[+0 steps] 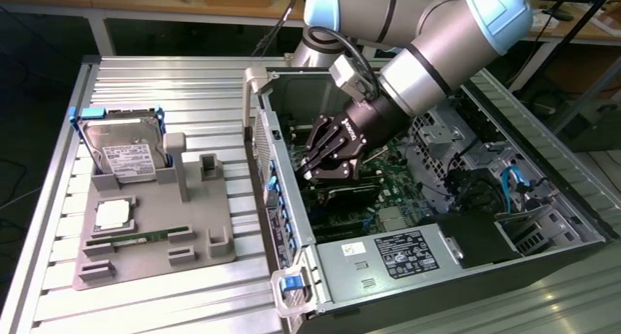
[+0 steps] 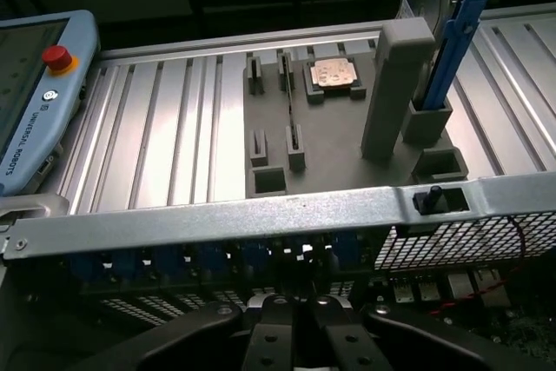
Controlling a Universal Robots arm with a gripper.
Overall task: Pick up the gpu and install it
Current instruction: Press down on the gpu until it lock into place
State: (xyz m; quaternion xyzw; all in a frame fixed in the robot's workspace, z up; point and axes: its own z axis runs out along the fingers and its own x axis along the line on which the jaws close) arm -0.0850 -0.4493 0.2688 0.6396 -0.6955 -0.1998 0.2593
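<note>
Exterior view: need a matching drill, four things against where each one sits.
Things:
1. hard drive
2. memory stick
3. processor chip
4. gripper

Places:
A. inside the open computer case, over the motherboard
B. lying flat in a slot of the gray holder, toward the end away from the hard drive
C. standing on edge at one end of the holder
D. lying flat mid-holder, between the hard drive and the memory stick

Pairs: 1-C, 2-B, 3-D, 4-A
</note>
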